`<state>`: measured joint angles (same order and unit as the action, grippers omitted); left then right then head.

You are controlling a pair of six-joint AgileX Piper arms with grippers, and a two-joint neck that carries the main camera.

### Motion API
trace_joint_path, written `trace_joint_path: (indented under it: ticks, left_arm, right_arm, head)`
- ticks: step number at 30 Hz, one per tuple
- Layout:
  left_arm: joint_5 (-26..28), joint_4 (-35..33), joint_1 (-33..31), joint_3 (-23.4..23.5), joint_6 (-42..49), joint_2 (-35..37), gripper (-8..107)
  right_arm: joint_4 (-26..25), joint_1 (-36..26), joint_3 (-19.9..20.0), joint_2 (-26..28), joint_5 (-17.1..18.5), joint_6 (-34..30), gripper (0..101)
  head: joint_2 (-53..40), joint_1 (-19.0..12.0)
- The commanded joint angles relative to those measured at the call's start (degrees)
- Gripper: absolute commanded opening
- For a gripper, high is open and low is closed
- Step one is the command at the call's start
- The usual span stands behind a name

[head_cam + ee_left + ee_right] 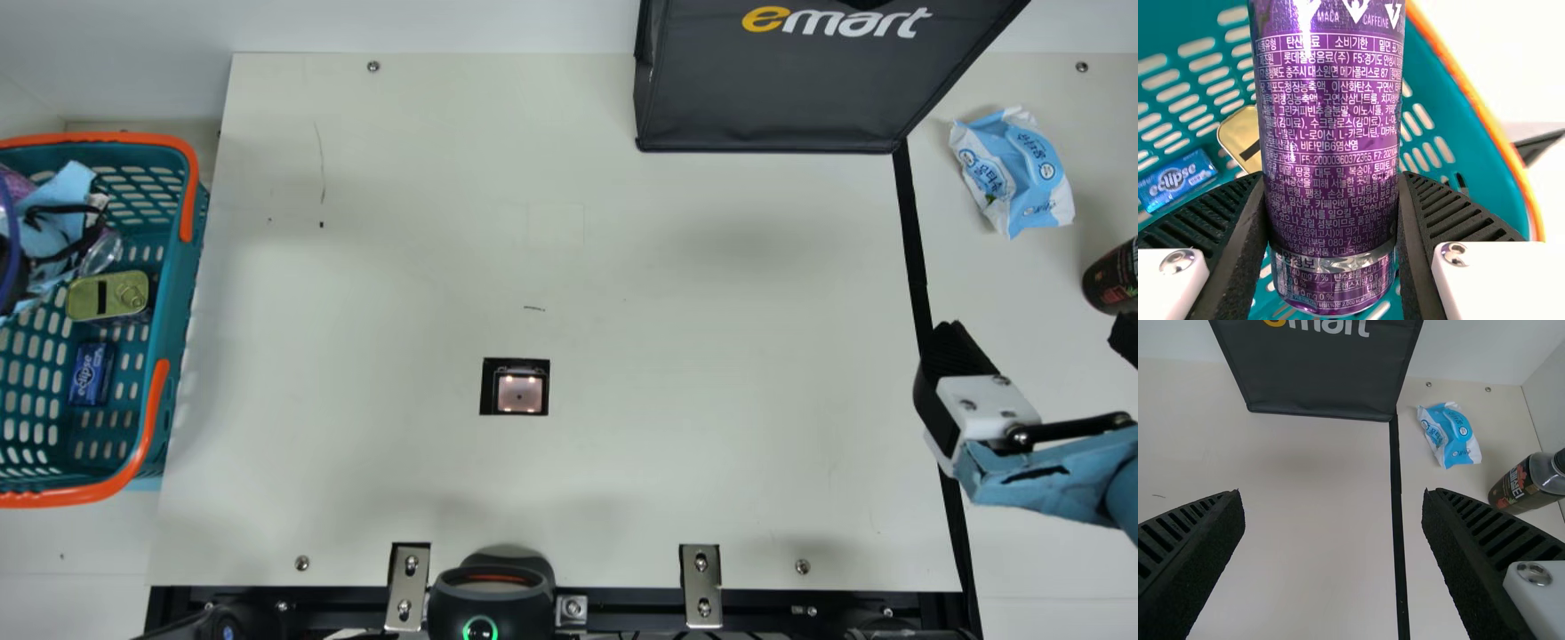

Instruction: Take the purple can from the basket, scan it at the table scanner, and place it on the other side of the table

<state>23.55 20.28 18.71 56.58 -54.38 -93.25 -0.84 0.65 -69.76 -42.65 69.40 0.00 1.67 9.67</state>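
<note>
Purple can (1332, 120), at the basket (182, 276), pinched between the two fingers of the left end effector (1331, 179). Its long axis runs lengthwise past the fingertips, not across them. In the main view the scanner (519, 393) lies right of the basket, so the carry should go that way. Farther right of the basket, the right end effector (1332, 492) is spread, holding nothing.

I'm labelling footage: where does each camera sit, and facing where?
Main view: on the neck, facing down at the table; right end effector at its right.
Left wrist: on that arm, facing into the basket; left end effector grips the purple can.
Right wrist: on that arm, facing the black bag; open right end effector.
Main and right wrist share bag, packet, bottle.
</note>
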Motion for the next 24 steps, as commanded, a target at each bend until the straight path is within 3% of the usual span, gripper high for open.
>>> trace_joint_path:
  ticks: [1,24]
  left_arm:
    - [0.30,-1.33,0.08,0.05,4.80,1.90,-8]
    - [7.86,-19.32,-1.41,6.86,43.53,16.85,-8]
  right_arm:
    - [0.00,0.00,0.00,0.00,0.00,0.00,95]
    - [0.00,0.00,0.00,0.00,0.00,0.00,95]
  head:
    - [-0.09,-1.75]
    - [-0.09,-1.75]
